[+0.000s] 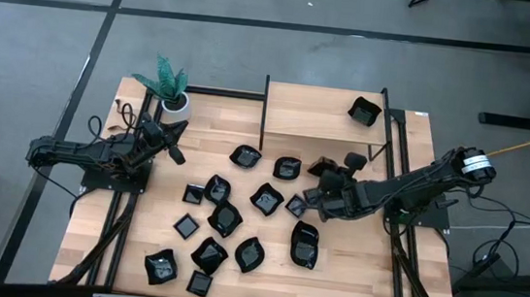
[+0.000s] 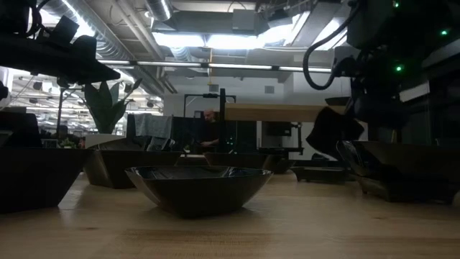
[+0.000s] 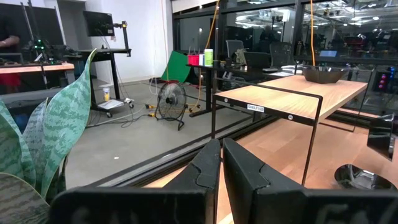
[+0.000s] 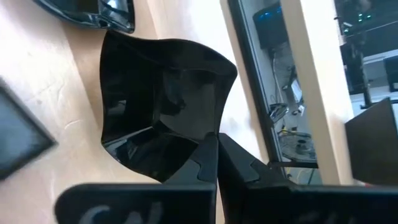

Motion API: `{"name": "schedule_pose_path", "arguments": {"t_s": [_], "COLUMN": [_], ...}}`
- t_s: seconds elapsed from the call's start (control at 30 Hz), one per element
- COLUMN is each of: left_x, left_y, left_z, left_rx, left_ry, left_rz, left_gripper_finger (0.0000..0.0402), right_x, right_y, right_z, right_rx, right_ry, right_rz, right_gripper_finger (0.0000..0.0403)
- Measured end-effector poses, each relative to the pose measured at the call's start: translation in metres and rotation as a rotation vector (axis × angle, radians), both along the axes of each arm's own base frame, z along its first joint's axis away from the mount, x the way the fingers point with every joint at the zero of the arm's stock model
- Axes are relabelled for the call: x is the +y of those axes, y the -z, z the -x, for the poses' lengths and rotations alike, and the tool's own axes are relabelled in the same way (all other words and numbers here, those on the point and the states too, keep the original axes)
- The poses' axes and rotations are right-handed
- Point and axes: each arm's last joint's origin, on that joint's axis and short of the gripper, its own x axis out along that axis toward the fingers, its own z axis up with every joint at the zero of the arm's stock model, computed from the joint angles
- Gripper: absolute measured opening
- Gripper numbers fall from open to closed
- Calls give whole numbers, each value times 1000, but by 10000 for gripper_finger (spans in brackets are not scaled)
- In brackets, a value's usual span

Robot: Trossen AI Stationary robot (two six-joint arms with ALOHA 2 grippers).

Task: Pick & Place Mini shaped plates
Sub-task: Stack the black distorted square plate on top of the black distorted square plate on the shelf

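Right pincer (image 4: 216, 144) is clamped on the rim of one mini plate (image 4: 163, 106), held just above the bench (image 1: 384, 277) at about three o'clock of the scattered plates (image 1: 224, 218). One plate (image 1: 363, 110) already sits on the raised shelf (image 1: 317, 115) at twelve o'clock; judged destination. Recommended: lift clear of neighbouring dishes, keep the thin rim grip level, and clear the shelf's edge before lowering. Left pincer (image 3: 221, 163), fingers narrow and empty, waits at nine o'clock beside the potted plant (image 1: 169, 86), its white pot holding green leaves.
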Motion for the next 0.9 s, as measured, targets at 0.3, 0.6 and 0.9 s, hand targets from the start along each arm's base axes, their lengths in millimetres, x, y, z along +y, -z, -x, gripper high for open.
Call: {"name": "schedule_pose_path", "arguments": {"t_s": [0.3,0.6,0.9], "left_x": [0,0,0], "left_y": [0,0,0], "left_z": [0,0,0], "left_rx": [0,0,0], "left_ry": [0,0,0], "left_rz": [0,0,0], "left_gripper_finger": [15,15,15], "right_x": [3,6,3], "right_y": [-15,-58,-117], "right_z": [-8,-13,6], "right_rx": [-69,-193,-455], "right_ry": [14,-1,18], "right_rz": [-32,-267,-472], "right_gripper_finger": [0,0,0]}}
